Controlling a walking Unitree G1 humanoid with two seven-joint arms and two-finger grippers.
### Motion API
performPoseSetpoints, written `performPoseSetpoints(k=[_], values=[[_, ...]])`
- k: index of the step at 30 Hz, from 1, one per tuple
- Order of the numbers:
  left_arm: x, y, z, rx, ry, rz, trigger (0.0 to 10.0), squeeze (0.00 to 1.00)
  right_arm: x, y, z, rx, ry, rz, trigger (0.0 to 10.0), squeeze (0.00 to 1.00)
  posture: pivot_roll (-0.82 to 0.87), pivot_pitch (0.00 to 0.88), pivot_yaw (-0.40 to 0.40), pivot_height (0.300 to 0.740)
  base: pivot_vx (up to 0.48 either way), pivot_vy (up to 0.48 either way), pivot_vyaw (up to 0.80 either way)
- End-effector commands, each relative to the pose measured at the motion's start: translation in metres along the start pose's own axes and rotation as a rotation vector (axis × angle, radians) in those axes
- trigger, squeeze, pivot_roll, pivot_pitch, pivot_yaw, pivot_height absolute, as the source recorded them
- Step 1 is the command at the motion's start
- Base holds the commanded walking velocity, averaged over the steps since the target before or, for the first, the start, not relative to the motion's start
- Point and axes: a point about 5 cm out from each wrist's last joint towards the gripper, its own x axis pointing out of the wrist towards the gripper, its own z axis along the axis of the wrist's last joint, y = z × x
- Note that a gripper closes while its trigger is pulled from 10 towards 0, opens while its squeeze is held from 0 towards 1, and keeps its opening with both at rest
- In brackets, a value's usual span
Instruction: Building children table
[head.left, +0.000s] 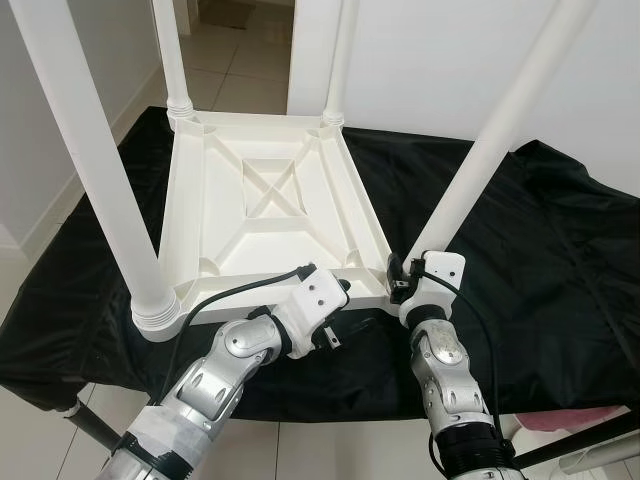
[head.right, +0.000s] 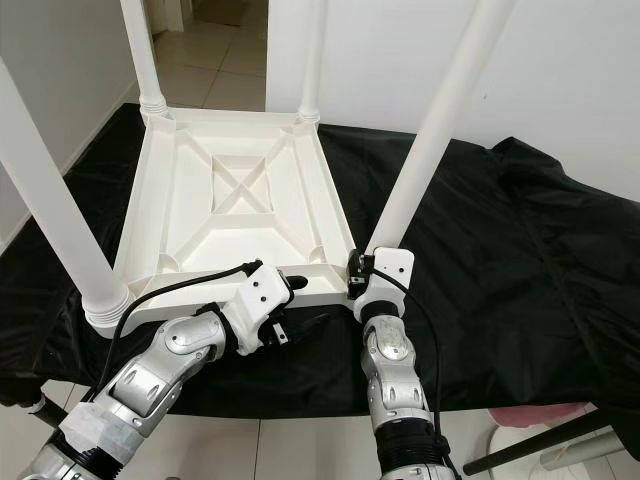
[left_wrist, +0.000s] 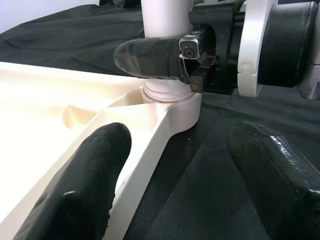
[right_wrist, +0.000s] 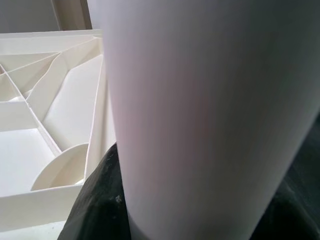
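Observation:
A white children's table (head.left: 270, 200) lies upside down on a black cloth, with its legs pointing up. My right gripper (head.left: 403, 277) is shut around the base of the near-right leg (head.left: 500, 130), just above its socket at the table's corner. In the right wrist view that leg (right_wrist: 200, 115) stands between the dark fingers (right_wrist: 97, 200). My left gripper (left_wrist: 180, 165) is open at the table's near rim (left_wrist: 150, 145), beside that corner. One of its fingers is over the rim and the other over the cloth. The right gripper's finger (left_wrist: 150, 57) presses the leg (left_wrist: 165, 15).
The black cloth (head.left: 540, 250) covers the work surface and hangs over its edges. The near-left leg (head.left: 100, 170) and two far legs (head.left: 170, 50) rise tall around the work area. A white wall stands behind, with tiled floor (head.left: 230, 60) to the left. A pink item (head.left: 590, 420) sits low right.

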Motion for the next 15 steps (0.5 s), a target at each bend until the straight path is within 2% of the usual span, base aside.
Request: performPoseSetpoints(k=[1, 3, 4, 7, 8, 14, 15], values=[[0.003, -0.003, -0.002, 0.009, 0.014, -0.044, 10.0, 0.0, -0.005, 0.001, -0.008, 0.001, 0.043, 0.012, 10.0, 0.0, 0.01, 0.0, -0.102, 0.74, 0.0, 0.0, 0.0], [0.003, -0.002, -0.001, 0.023, 0.012, -0.041, 10.0, 0.0, -0.006, 0.001, -0.009, -0.011, 0.047, 0.003, 10.0, 0.0, 0.01, 0.0, -0.102, 0.74, 0.0, 0.0, 0.0], [0.003, -0.001, 0.0, 0.023, 0.009, -0.038, 10.0, 0.0, -0.007, 0.0, -0.009, -0.01, 0.048, -0.002, 10.0, 0.13, 0.01, 0.0, -0.102, 0.74, 0.0, 0.0, 0.0], [0.003, 0.0, 0.0, 0.02, 0.007, -0.037, 10.0, 0.0, -0.007, -0.001, -0.009, -0.008, 0.048, -0.004, 10.0, 0.13, 0.01, 0.0, -0.102, 0.74, 0.0, 0.0, 0.0], [0.004, 0.001, 0.001, 0.017, 0.008, -0.036, 10.0, 0.0, -0.007, -0.002, -0.008, -0.007, 0.04, 0.022, 10.0, 1.0, 0.0, 0.0, -0.09, 0.74, 0.0, 0.0, 0.0], [0.004, 0.002, 0.002, 0.005, 0.003, -0.035, 10.0, 0.0, -0.009, -0.013, -0.006, -0.039, 0.029, 0.105, 10.0, 1.0, 0.0, 0.0, -0.088, 0.74, 0.0, 0.0, 0.0], [0.004, 0.003, 0.002, 0.001, 0.002, -0.032, 10.0, 0.0, -0.009, -0.017, -0.006, -0.051, 0.03, 0.123, 10.0, 0.41, 0.0, 0.0, -0.09, 0.74, 0.0, 0.0, 0.0]])
